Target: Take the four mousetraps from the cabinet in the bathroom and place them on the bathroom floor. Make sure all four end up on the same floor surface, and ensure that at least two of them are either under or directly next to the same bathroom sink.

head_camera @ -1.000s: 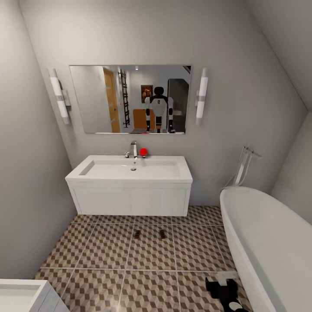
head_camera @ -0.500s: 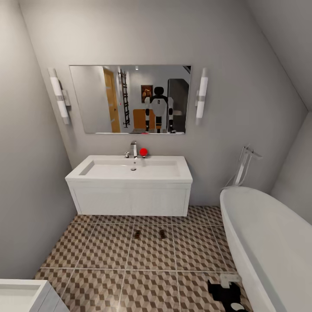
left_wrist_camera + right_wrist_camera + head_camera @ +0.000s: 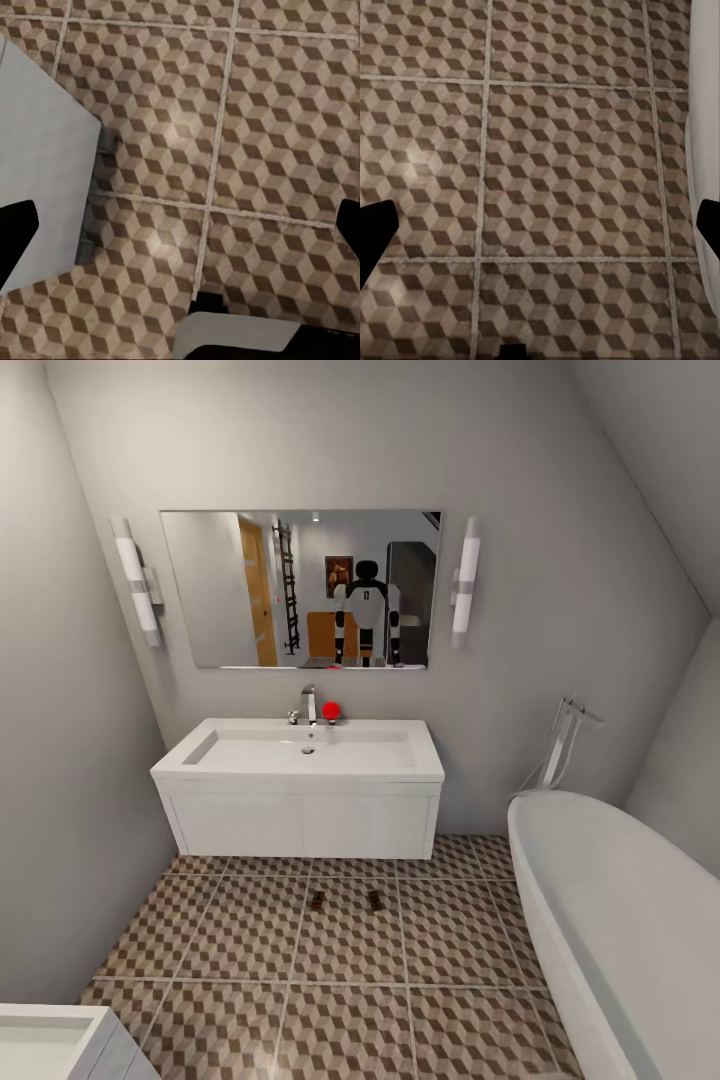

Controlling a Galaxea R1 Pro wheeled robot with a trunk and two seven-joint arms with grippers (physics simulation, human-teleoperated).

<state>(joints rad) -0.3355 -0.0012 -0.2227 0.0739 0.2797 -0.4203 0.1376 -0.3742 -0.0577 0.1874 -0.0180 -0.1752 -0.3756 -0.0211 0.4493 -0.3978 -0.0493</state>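
Two mousetraps lie flat on the bathroom floor (image 3: 250, 940) just in front of the bathroom sink (image 3: 300, 755): one mousetrap (image 3: 317, 901) to the left and another (image 3: 374, 900) to the right, a short gap between them. The left wrist view has my left gripper (image 3: 184, 232) open over bare patterned tiles, its dark fingertips (image 3: 15, 232) at the picture's edges. My right gripper (image 3: 540, 232) is likewise open above the tiles, holding nothing. An orange-brown cabinet (image 3: 325, 635) shows as a reflection in the mirror, behind my own reflection.
A white oval bathtub (image 3: 620, 920) fills the right side, with its edge (image 3: 705, 112) beside my right gripper. The corner of a second white vanity (image 3: 50, 1040) sits at the lower left. A small red object (image 3: 331, 710) stands by the faucet.
My right gripper, seen at the lower right of the head view beside the bathtub, has dropped out of that view. The two mousetraps and the camera have not moved.
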